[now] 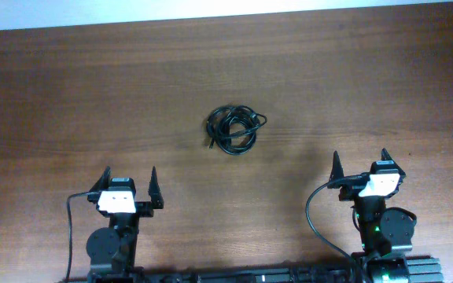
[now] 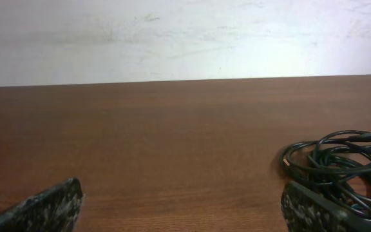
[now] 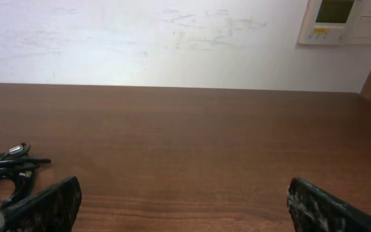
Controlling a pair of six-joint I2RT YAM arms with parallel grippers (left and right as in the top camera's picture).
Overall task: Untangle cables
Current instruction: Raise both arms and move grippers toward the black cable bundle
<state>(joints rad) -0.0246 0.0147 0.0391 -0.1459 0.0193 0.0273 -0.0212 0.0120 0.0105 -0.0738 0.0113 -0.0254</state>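
A tangled bundle of black cables [image 1: 233, 130] lies in a small coil at the middle of the wooden table. It shows at the right edge of the left wrist view [image 2: 340, 164] and at the left edge of the right wrist view [image 3: 8, 161], where a silver plug end sticks out. My left gripper [image 1: 129, 182] is open and empty at the front left, well short of the bundle. My right gripper [image 1: 360, 164] is open and empty at the front right, also apart from it.
The brown wooden table [image 1: 93, 94] ends at a white wall at the back. A wall thermostat panel [image 3: 340, 19] hangs at the upper right in the right wrist view. Each arm's own black cable trails by its base.
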